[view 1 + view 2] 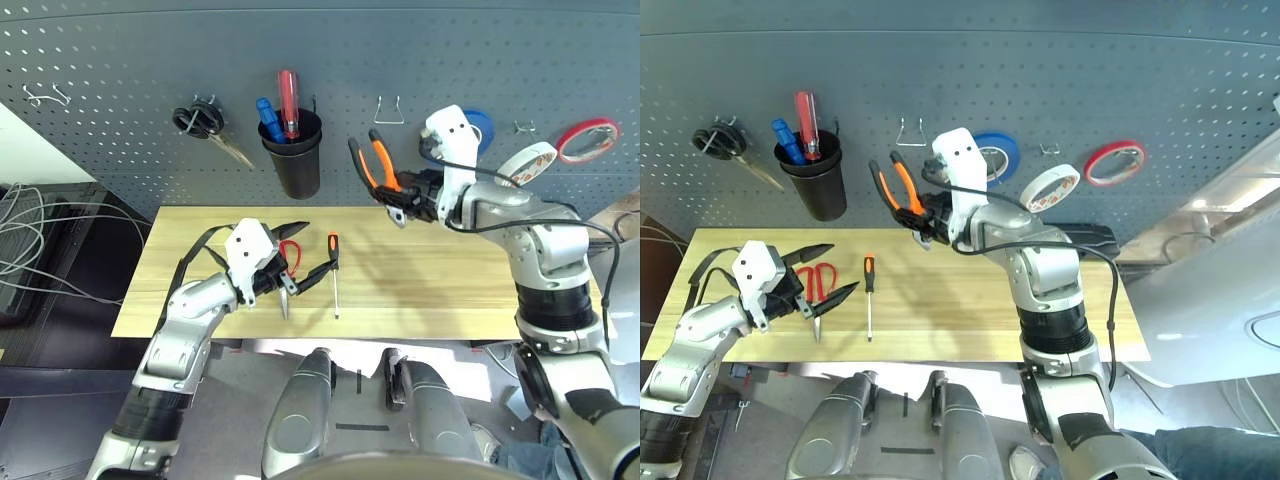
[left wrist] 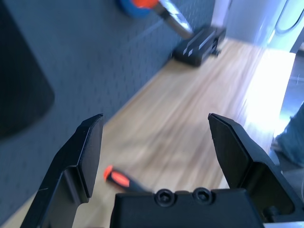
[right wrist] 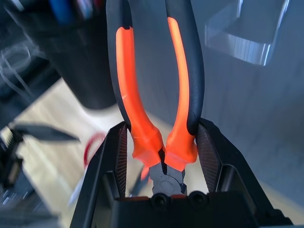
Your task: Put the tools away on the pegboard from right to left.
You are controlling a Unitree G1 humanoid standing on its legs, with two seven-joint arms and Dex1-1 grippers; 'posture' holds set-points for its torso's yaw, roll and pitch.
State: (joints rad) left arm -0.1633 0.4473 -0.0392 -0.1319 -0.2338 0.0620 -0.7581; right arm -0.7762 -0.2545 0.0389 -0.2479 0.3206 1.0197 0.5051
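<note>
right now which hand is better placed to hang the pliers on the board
Right. The right hand already grips the pliers just below the bare wire hook; the left hand is open, well above the red-handled scissors.

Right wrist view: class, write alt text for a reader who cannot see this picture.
The right gripper clamps orange-handled pliers near the joint, handles pointing away from the camera toward the grey-blue pegboard. Past them hang a wire hook and a black cup; red-handled scissors lie blurred on the wooden table.
</note>
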